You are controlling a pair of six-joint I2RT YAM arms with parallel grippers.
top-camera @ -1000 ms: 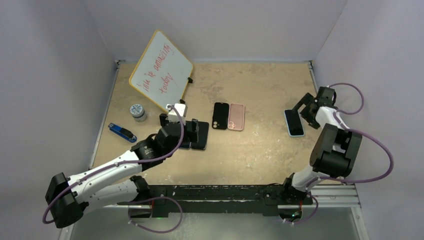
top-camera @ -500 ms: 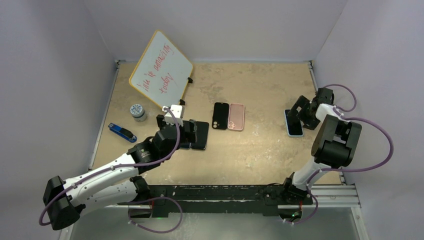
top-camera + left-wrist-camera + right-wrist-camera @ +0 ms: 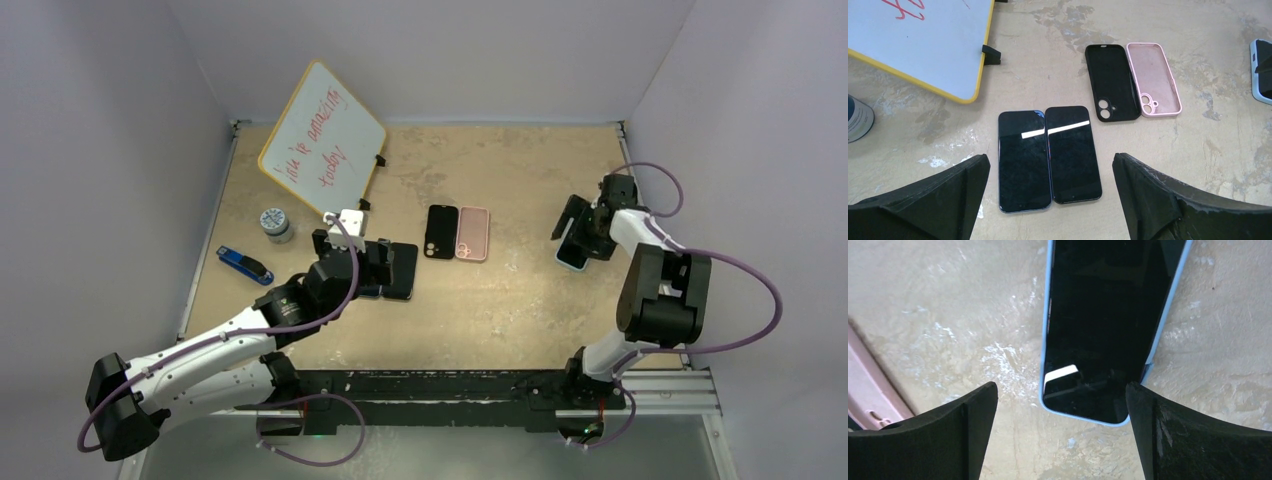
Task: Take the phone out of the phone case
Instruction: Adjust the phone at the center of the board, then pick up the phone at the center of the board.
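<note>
Phone (image 3: 1103, 315) in light-blue case (image 3: 1044, 340), face-up on the right of the table (image 3: 520, 300), under the right gripper (image 3: 1060, 395), fingers apart; left gripper (image 3: 1050, 162) likewise apart; probably light, stiff, slick-glassed, best gripped by the case's long edges.

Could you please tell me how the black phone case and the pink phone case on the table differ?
The black phone case is dark; the pink phone case is pale. The black one lies nearer the two bare phones, the pink one nearer the cased phone. Both are empty, inner side up, camera cut-outs at the near end, long edges touching.
</note>
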